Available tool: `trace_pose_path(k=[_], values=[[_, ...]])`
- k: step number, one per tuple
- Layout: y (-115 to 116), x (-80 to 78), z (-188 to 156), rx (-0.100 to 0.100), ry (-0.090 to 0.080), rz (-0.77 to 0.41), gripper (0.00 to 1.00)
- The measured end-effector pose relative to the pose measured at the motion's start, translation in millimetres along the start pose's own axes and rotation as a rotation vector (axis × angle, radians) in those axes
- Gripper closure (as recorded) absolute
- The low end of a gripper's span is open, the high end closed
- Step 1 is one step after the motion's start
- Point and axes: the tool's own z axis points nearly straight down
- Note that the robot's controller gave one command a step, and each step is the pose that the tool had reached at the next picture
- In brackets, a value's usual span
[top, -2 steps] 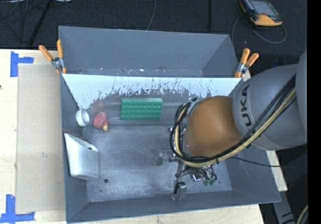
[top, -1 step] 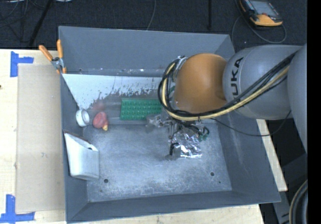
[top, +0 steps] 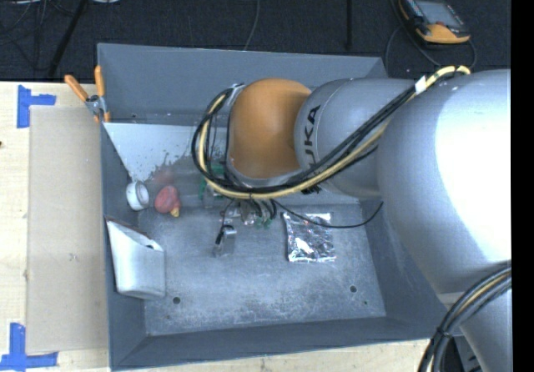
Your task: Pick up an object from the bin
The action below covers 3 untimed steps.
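My gripper [top: 224,236] hangs below the orange wrist cover, low over the bare bin floor near the middle of the bin, with nothing visible in it. A crumpled silver foil wrapper [top: 310,238] lies on the floor just to its right. To its left, near the bin's left wall, lie a small pink-red rounded object [top: 167,198] and, beside that, a small white round cap-like piece [top: 137,194]. All three things lie apart from the gripper.
A white folded paper-like piece [top: 138,259] lies at the bin's left front corner. The arm and its orange cover hide the right and back part of the bin. Bare floor stretches along the front.
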Motion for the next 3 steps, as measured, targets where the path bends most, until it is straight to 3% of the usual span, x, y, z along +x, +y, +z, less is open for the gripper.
trace_pose_path(k=[1,2,3], values=[[84,-8.3,0,-0.001,-0.005,0.077,0.00],[79,-8.6,0,0.002,-0.004,0.084,1.00],[79,-11.1,-120,0.000,-0.012,0.086,1.00]])
